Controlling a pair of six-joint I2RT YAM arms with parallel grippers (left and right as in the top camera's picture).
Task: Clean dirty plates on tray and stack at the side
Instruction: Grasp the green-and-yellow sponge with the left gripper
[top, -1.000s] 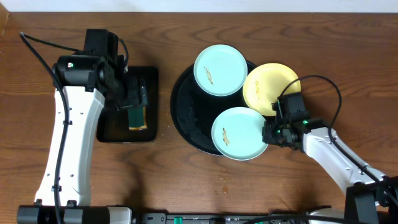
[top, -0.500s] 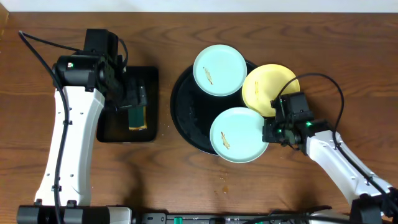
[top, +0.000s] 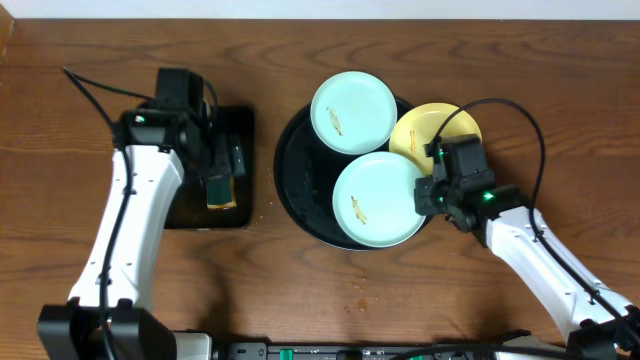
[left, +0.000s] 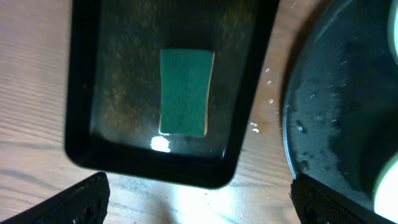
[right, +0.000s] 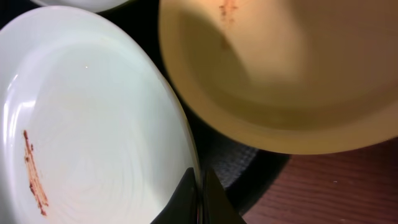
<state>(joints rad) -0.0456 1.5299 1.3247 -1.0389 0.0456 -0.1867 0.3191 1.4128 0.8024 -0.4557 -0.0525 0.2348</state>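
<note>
The round black tray (top: 300, 185) holds three plates. A mint-blue plate (top: 354, 112) with a brown smear sits at its back. A yellow plate (top: 425, 130) rests on its right rim. A second smeared mint-blue plate (top: 378, 200) is at the front; it also shows in the right wrist view (right: 87, 130). My right gripper (top: 428, 195) is shut on this front plate's right rim (right: 200, 186). My left gripper (top: 215, 160) is open and empty above the green-and-yellow sponge (left: 185, 92). Only its finger tips show in the left wrist view (left: 199, 199).
The sponge (top: 221, 188) lies in a small black rectangular tray (top: 240, 125) left of the round tray, also in the left wrist view (left: 84, 74). A few crumbs (top: 358, 282) lie on the wooden table in front of the round tray.
My right gripper has moved up and back, shifting the front mint-blue plate further onto the tray. My left arm has moved down over the sponge tray.
</note>
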